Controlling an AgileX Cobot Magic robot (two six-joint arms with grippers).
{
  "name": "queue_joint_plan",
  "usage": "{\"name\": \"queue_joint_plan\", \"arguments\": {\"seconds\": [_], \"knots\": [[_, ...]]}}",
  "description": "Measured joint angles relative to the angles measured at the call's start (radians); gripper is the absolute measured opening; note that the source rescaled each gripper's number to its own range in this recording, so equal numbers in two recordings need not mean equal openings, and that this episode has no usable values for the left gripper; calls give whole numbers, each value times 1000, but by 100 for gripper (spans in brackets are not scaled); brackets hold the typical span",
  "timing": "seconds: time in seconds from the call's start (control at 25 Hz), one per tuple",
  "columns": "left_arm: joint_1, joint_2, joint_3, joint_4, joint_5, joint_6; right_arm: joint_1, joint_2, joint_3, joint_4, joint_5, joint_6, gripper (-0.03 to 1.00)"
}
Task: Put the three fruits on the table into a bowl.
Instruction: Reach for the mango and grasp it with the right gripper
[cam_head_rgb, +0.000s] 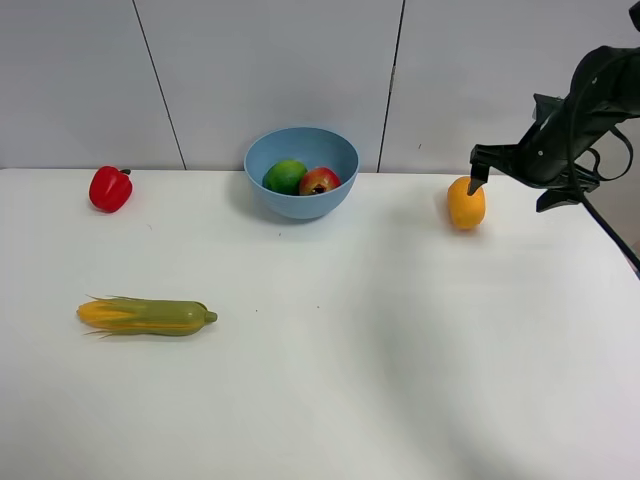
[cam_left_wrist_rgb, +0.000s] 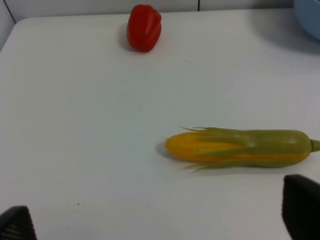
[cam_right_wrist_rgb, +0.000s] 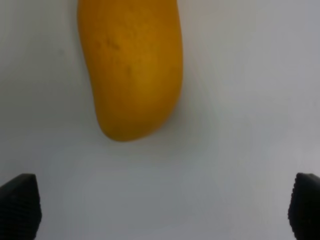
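The light blue bowl (cam_head_rgb: 301, 195) stands at the back middle of the white table (cam_head_rgb: 350, 330). The green lime-like fruit (cam_head_rgb: 285, 177) and the red pomegranate (cam_head_rgb: 319, 181) lie inside it. The orange-yellow mango (cam_head_rgb: 466, 203) lies on the table at the back right. My right gripper (cam_head_rgb: 479, 173) hovers above the table, in front of and a little to the right of the mango, open and empty. In the right wrist view the mango (cam_right_wrist_rgb: 131, 65) lies ahead of the wide-apart fingertips (cam_right_wrist_rgb: 20, 206). My left gripper (cam_left_wrist_rgb: 160, 220) is open and empty, and is out of the exterior view.
A small red bell pepper (cam_head_rgb: 110, 188) sits at the back left. A corn cob (cam_head_rgb: 148, 315) lies at the left front. The left wrist view shows the corn cob (cam_left_wrist_rgb: 240, 148), the pepper (cam_left_wrist_rgb: 144, 27) and the bowl's edge (cam_left_wrist_rgb: 310, 15).
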Motion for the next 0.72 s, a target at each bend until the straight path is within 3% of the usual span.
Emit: {"name": "queue_joint_plan", "arguments": {"seconds": [0.12,0.72], "knots": [[0,0,0,0,0,0,0,22,-3,5,-47,-1,100],[0,0,0,0,0,0,0,199,-155,26,-50,-1,100]]}}
